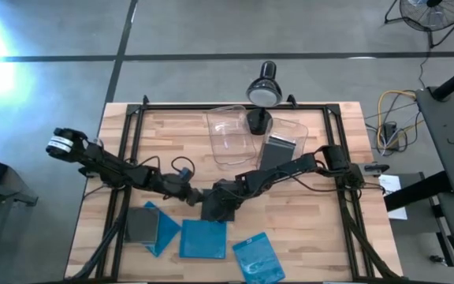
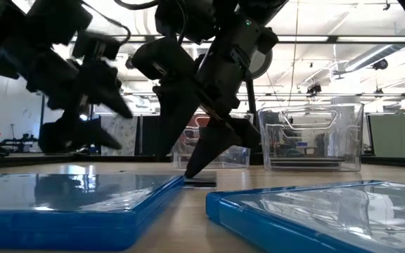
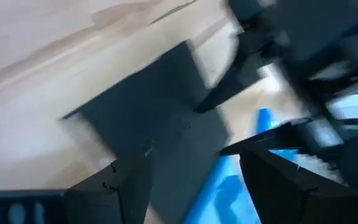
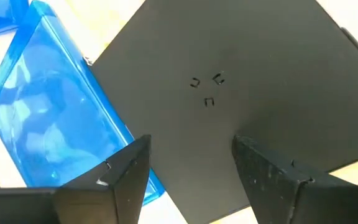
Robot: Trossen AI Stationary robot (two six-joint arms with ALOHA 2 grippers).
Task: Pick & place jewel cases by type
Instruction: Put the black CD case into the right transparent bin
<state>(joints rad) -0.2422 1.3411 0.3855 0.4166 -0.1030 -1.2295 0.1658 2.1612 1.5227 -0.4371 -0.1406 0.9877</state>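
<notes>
A dark grey jewel case (image 1: 219, 208) lies flat on the wood table, mid-front. My right gripper (image 4: 190, 143) is open above it, pointing down, one finger over each side of its face (image 4: 229, 81). My left gripper (image 3: 194, 158) is open too. It hangs just left of that case (image 3: 160, 118), above the table (image 1: 191, 192). Three blue cases (image 1: 203, 238) (image 1: 258, 256) (image 1: 162, 229) and another grey one (image 1: 142, 225) lie flat along the near edge. One more dark case (image 1: 278, 150) sits in a clear bin. My right gripper's fingertip (image 2: 190, 171) comes down from above to the dark case's edge (image 2: 201, 182), which lies flat on the table. I cannot tell whether it touches the case.
Two clear plastic bins (image 1: 233, 134) (image 1: 290, 130) stand at the far middle of the table, with a black lamp (image 1: 263, 91) behind them. A black frame (image 1: 132, 118) runs around the table. In the low view, blue cases (image 2: 76, 200) (image 2: 329, 214) fill the near foreground.
</notes>
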